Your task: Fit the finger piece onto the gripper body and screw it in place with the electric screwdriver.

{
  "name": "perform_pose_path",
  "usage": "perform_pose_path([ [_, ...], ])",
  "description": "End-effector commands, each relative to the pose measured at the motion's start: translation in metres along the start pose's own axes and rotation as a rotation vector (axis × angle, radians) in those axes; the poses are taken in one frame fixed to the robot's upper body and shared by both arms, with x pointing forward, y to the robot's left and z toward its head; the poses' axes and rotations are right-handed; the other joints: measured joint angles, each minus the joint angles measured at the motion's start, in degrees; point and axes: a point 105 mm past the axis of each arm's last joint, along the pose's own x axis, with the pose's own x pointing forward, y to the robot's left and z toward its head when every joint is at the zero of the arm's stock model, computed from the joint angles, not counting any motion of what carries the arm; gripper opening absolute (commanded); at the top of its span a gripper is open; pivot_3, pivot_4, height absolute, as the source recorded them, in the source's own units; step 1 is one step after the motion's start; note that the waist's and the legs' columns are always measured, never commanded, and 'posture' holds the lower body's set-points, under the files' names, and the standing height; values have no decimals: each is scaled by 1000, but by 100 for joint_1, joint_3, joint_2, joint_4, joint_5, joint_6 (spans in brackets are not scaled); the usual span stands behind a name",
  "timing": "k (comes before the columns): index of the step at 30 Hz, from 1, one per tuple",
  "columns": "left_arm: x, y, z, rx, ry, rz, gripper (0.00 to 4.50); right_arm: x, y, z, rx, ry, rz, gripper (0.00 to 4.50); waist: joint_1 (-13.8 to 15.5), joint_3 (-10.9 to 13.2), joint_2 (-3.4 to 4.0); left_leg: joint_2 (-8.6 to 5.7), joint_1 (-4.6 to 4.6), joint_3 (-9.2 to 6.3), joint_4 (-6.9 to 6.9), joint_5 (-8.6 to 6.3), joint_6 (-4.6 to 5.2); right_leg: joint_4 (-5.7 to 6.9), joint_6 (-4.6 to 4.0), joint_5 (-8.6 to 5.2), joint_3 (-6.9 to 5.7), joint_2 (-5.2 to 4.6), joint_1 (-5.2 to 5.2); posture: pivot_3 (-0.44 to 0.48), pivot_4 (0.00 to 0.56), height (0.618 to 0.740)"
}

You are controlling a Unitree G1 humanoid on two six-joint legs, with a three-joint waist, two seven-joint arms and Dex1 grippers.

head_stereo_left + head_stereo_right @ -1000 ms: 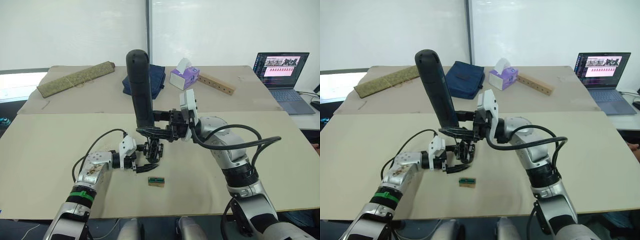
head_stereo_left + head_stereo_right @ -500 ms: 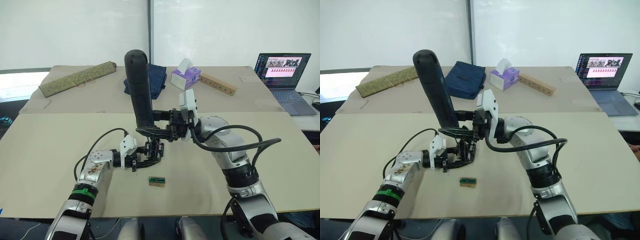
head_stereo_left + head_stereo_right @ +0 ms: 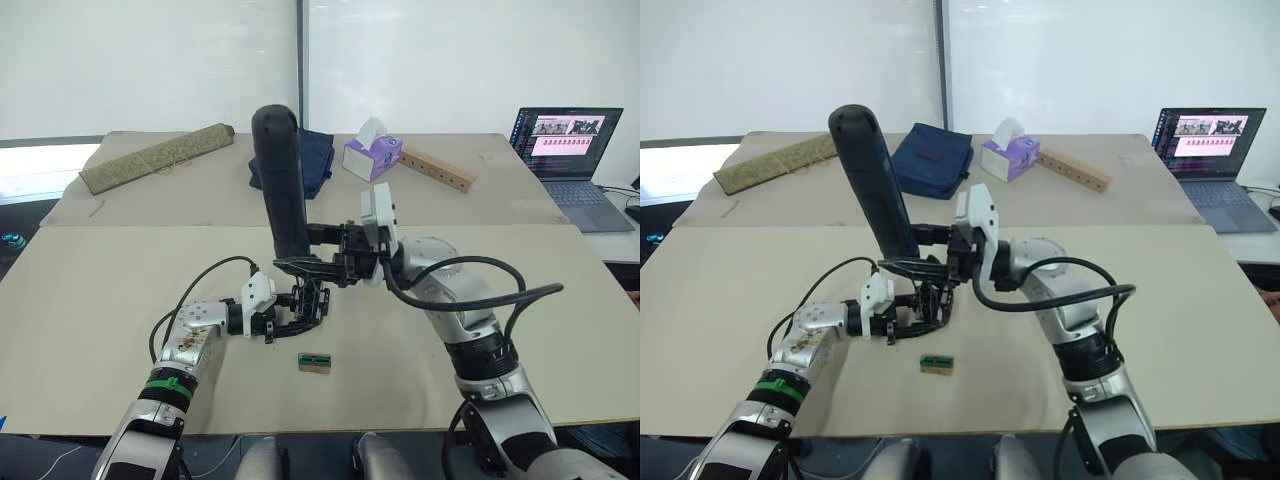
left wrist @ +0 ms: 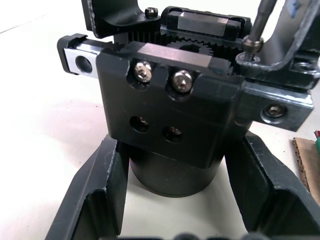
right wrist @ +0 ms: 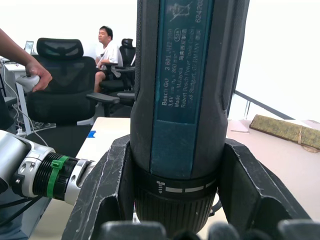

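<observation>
Standing on the table, gripper body (image 3: 308, 303); electric screwdriver (image 3: 282, 185) near-upright, bit down.

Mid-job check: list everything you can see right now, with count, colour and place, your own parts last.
Electric screwdriver: one, black, upright over table centre, bit on a screw of the gripper body.
Gripper body: one, black, held at table centre.
Finger piece: one, black, seated on the gripper body under the bit.
Small block: one, tan and green, on the near table.
Cloth bag: one, dark blue, far table.
Tissue box: one, purple, far table.
Wooden bar with holes: one, tan, far right.
Rolled mat: one, olive, far left.
Laptop: one, open, far right.
People: seated one, plus a hand, in the background.
Left gripper: clamped on the gripper body.
Right gripper: clamped on the electric screwdriver.
</observation>
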Motion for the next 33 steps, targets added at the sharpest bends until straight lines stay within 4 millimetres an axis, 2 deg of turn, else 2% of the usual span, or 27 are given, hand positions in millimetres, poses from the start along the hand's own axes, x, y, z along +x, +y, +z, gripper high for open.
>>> perform_pose_path([
  [1,1,-3,-13,-35,82,-18,2278,-2,3,-4,-14,18,4,1903,0,-2,0,0,2,0,0,0,0,0,0,0,0,0,2,0,150,740],
  [15,4,-5,-20,-74,106,-13,2278,3,1,-30,82,84,-53,1903,2,-43,-1,0,23,4,-1,0,0,0,0,-1,0,0,22,0,150,740],
  [21,2,-5,-21,-80,105,-6,2278,-1,2,-45,120,114,-69,1903,0,-53,0,1,35,4,-3,0,0,-3,0,-1,0,1,35,0,150,740],
  [28,2,-5,-22,-84,103,-3,2278,-6,10,-62,150,169,-50,1903,-5,-57,0,2,102,2,-23,-2,1,-27,2,-8,-4,0,106,0,150,740],
  [33,1,-5,-22,-85,103,-4,2278,-6,9,-69,167,204,-72,1903,-6,-69,0,2,109,1,-27,-2,1,-27,-1,-9,-4,0,110,0,150,740],
])
